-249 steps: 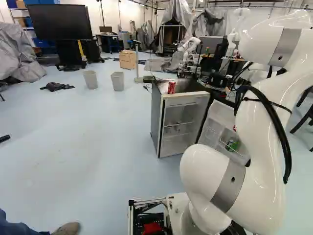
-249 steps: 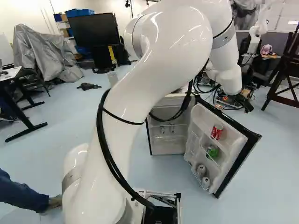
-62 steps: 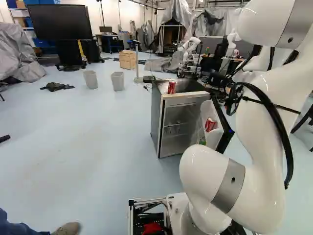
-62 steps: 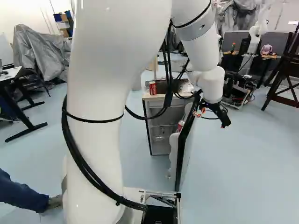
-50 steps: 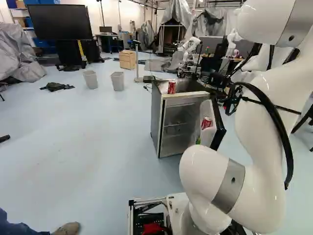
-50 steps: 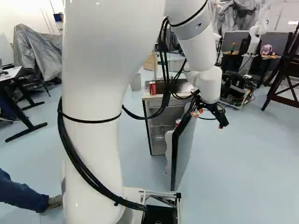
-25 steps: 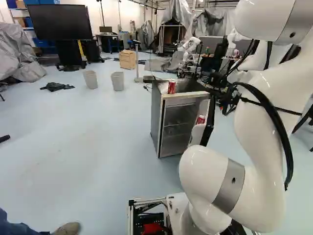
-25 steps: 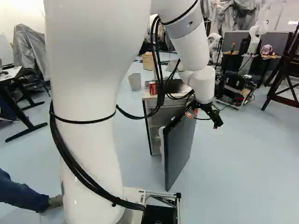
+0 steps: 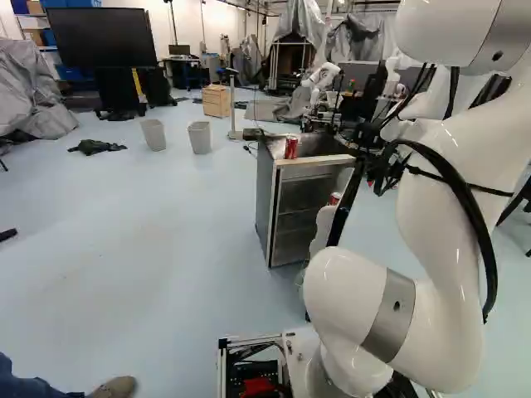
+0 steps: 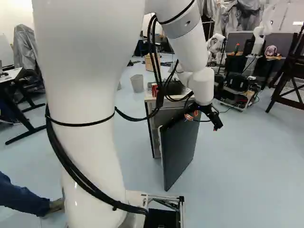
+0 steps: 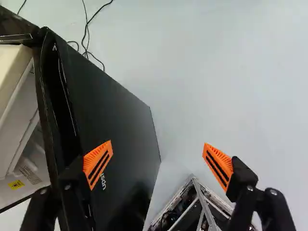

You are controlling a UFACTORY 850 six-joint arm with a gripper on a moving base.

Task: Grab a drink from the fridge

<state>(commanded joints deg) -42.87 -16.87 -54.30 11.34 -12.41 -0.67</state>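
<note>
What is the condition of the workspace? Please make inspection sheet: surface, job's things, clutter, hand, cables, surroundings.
surface: floor, faint marks
fridge: door partly open
drinks: red can on fridge's top; another red can partly hidden by door
clutter: dark cloth on floor
hand: open, at door; contact unclear
cables: black cables along arm; thin cables on floor
surroundings: two bins, screen, another robot

A glossy white robot arm (image 10: pixel 83 90) has thick, rounded segments. A grey band (image 9: pixel 387 322) with a dark round recess circles it, lower right in the left base view. Black cables (image 10: pixel 78 172) are strapped alongside. Black fingers (image 11: pixel 244 179) carry ribbed orange pads (image 11: pixel 219 156).
</note>
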